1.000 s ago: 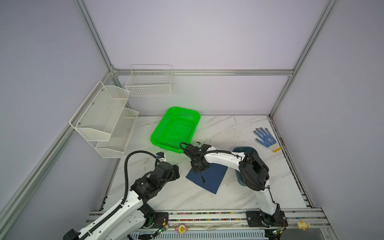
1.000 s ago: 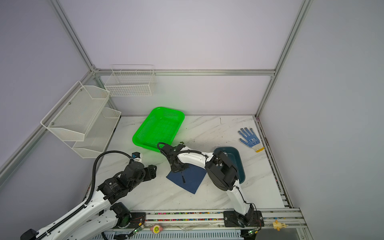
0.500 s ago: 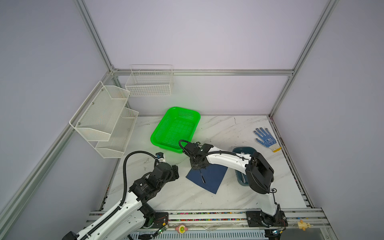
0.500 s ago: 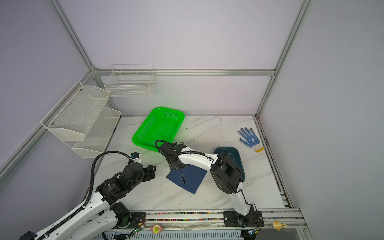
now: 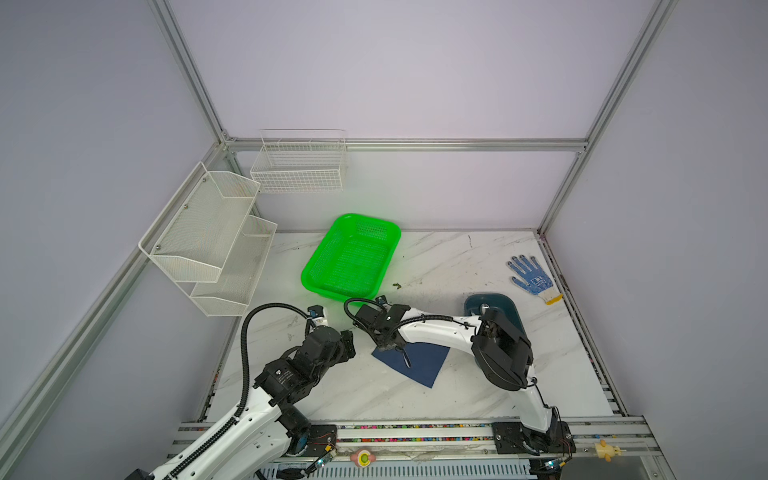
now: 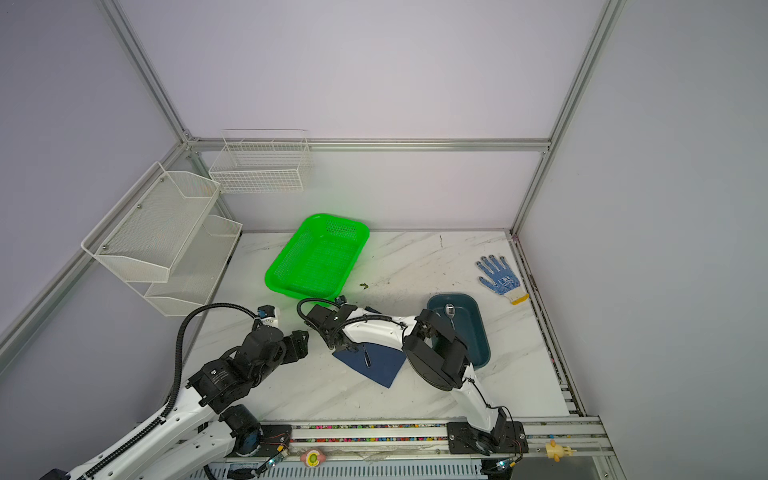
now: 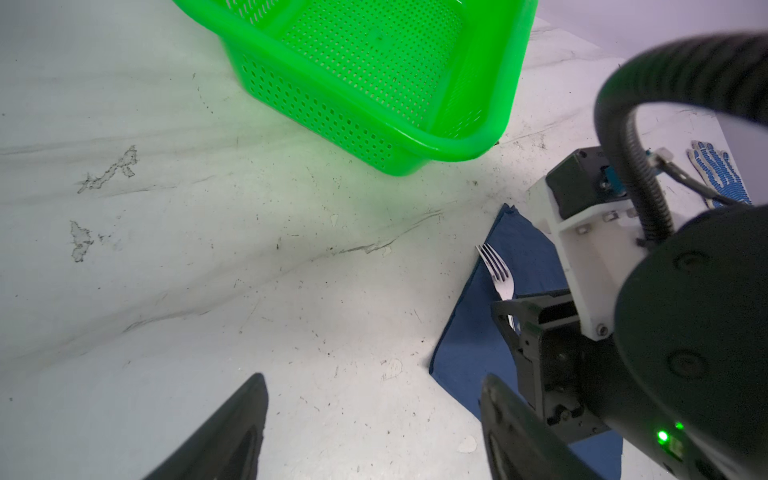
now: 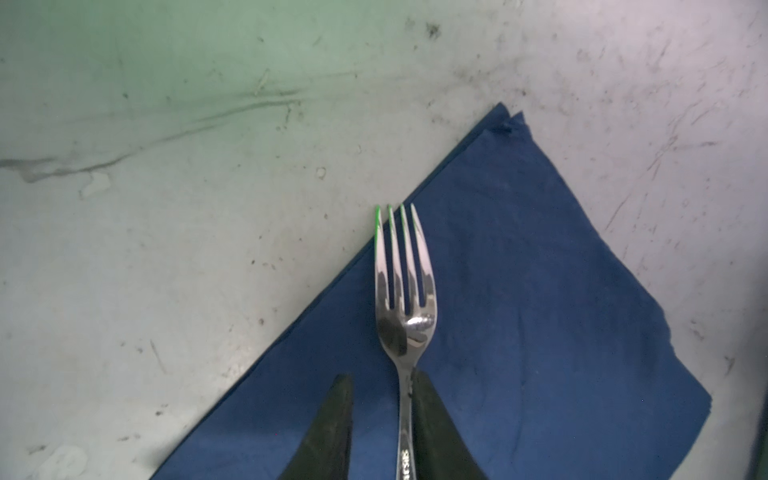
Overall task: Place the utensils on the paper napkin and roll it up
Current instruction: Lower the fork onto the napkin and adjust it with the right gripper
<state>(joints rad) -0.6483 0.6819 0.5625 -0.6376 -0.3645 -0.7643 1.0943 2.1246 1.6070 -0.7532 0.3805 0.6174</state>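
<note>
Fingers [image 8: 436, 424] of the right gripper [image 8: 380, 386] slightly parted around a fork [image 8: 405, 299] handle, touching one side only; fork flat on the navy napkin [image 8: 540, 311]. Left gripper [image 7: 374, 378] wide open, empty, near the napkin. Beyond, green basket [image 5: 353, 257], teal tray [image 6: 469, 332] holding a spoon [image 6: 449, 309].

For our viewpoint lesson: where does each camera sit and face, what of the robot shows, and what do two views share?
Both top views: high over the arm bases, looking down at the white marble table; left arm and right arm show.
Left wrist: on the left arm, facing the perforated green plastic basket; left gripper open.
Right wrist: on the right arm, looking down at the silver metal fork on the navy blue paper napkin; right gripper open astride its handle.
Both wrist views share fork and napkin.
</note>
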